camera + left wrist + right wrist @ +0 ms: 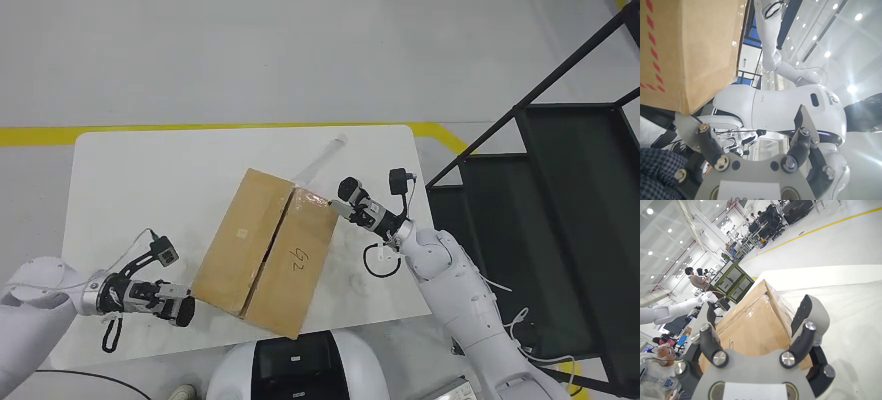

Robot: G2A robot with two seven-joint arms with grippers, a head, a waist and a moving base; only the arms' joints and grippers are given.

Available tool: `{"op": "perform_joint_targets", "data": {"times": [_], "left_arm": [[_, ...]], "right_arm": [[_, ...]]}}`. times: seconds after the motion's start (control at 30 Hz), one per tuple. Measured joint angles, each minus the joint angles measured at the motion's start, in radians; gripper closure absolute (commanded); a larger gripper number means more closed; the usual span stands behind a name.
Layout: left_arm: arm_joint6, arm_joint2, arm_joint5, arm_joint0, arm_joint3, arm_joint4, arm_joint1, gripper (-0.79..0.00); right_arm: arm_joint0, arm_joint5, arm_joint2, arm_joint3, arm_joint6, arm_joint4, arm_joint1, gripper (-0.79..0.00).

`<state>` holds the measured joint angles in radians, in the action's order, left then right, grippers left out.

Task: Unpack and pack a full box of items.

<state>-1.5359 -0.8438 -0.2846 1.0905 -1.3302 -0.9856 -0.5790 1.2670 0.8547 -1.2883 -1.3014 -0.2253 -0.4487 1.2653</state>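
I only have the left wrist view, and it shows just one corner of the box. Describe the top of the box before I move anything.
Observer: The box lies at an angle on the table. Both top flaps are closed and meet in a seam down the middle.
Operator: Now place the other arm.
Observer: The right claw is open at the box's far right corner, with the box edge showing between its fingers. I cannot tell whether they touch.
Operator: Report any tape.
Observer: A clear strip, which looks like tape, runs from the far end of the seam out across the table.
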Motion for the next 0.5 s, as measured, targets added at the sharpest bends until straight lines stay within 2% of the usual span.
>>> {"op": "perform_joint_targets", "data": {"times": [0.23, 0.5], "left_arm": [[0.0, 0.004, 0.0, -0.037, 0.122, -0.145, -0.034, -0.785], [0.0, 0.042, 0.001, -0.122, 0.304, -0.261, -0.097, -0.785]], "right_arm": [[0.0, 0.0, 0.0, 0.0, 0.0, 0.0, 0.0, -0.785], [0.0, 0.0, 0.0, 0.0, 0.0, 0.0, 0.0, -0.785]]}}
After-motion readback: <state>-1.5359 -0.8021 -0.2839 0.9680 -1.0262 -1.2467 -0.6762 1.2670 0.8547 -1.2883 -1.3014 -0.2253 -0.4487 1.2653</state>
